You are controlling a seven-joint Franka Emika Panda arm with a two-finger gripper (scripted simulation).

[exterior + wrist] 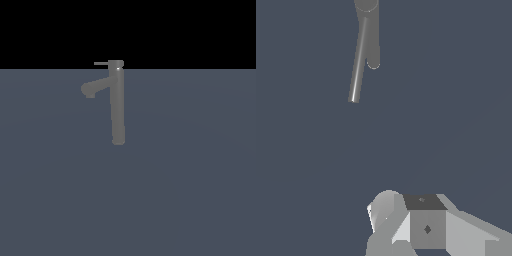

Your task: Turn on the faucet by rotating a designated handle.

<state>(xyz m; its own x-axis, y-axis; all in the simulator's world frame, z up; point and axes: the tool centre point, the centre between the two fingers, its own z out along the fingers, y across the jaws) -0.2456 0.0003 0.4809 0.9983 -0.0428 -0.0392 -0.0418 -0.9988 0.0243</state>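
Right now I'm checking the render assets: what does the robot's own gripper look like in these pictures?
Only the wrist view shows it. The gripper is a blocky, faceted body in light and mid grey, with a dark top panel, a small diamond-shaped mark on one face and a rounded pale part beside it. No cables or lettering are visible. The exterior view shows no arm.

Dim, flat, shadowless render; faint glint on faucet (pixel 118 102) cap.

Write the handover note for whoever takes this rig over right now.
Gripper: seen only partly in the wrist view, so open or shut cannot be told; it holds nothing and is clear of the faucet.
Faucet: upright on the grey floor, with its spout toward the exterior view's left.
Handle: thin lever off the top cap, pointing the same way, untouched.
Done: nothing visible.
Left: approach, contact the handle, rotate it.
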